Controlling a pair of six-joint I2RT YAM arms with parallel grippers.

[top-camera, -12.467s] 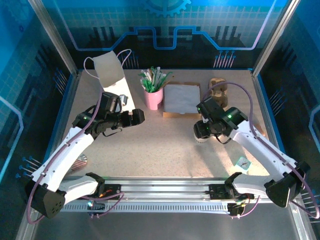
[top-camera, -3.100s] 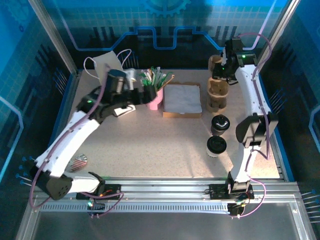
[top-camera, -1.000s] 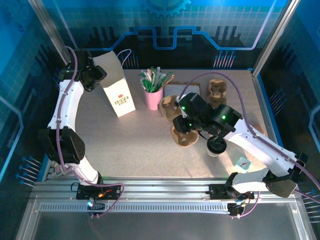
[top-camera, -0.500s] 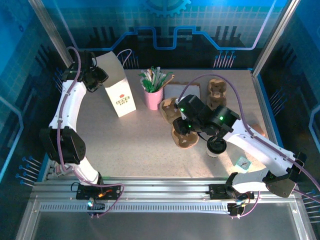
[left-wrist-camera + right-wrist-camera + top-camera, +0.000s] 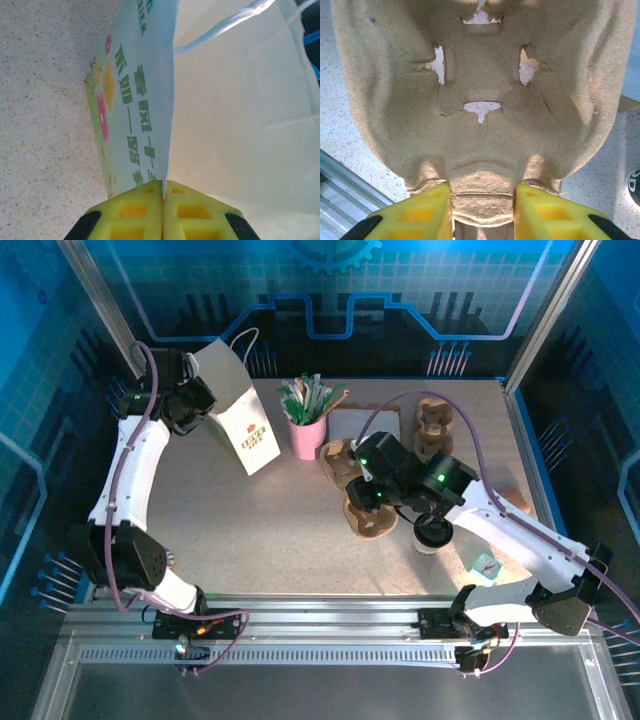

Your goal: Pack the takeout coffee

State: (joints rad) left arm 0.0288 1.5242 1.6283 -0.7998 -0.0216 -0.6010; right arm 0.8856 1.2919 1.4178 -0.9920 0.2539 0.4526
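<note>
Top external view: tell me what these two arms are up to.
The left tool is pinched shut on an edge of the white paper bag at the back left. The right tool grips the brown moulded cup carrier by the narrow bridge between its two cup wells. A black-lidded coffee cup stands on the table just right of the carrier, not in it.

The left arm stretches far back, left hand (image 5: 163, 186) pinched shut on a paper bag (image 5: 240, 125); the right arm bends inward, right hand (image 5: 482, 191) clamping a cup carrier (image 5: 480, 85).

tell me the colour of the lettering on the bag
Green, on the paper bag, clearest in left wrist view.
</note>
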